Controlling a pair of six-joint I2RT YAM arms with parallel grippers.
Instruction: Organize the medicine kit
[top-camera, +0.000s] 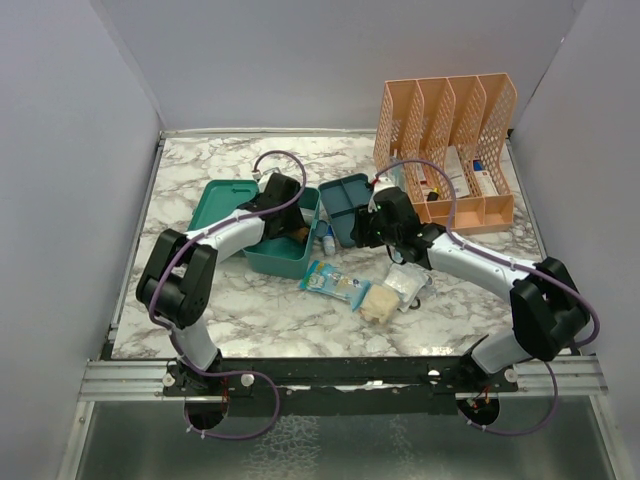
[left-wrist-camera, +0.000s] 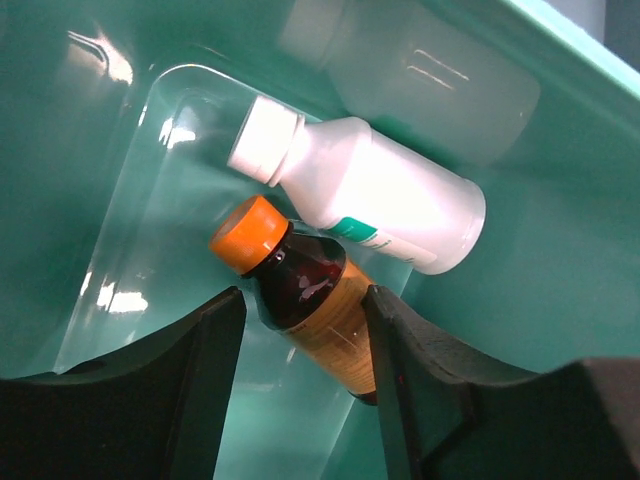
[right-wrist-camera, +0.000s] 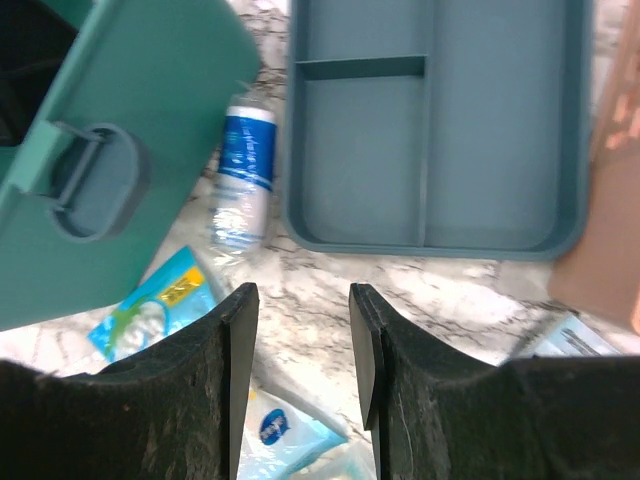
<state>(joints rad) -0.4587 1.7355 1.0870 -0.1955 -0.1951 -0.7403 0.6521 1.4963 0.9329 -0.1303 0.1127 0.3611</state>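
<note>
Astride the amber bottle (left-wrist-camera: 310, 300), left fingers (left-wrist-camera: 205, 380) half-open — right fingers (right-wrist-camera: 200, 390) half-open, holding nothing.

Bright, even light, white glare streaks inside the medicine kit (left-wrist-camera: 560, 260) (left wrist view), soft foreground blur.

The medicine kit (top-camera: 278, 262) is teal plastic, its inner walls glossy enough to throw bright highlights (they smear across the floor in the left wrist view). The insert tray (right-wrist-camera: 430, 130) is the same plastic, smooth but duller. An amber bottle (left-wrist-camera: 315, 300) looks shiny and translucent under a smooth orange cap. The white bottle (left-wrist-camera: 380, 200) is opaque, satin plastic. The counter (top-camera: 250, 310) has a polished marble look. The right tool (right-wrist-camera: 300, 292) is black, matt and faintly grainy. The peach organizer (top-camera: 400, 120) is latticed plastic.
</note>
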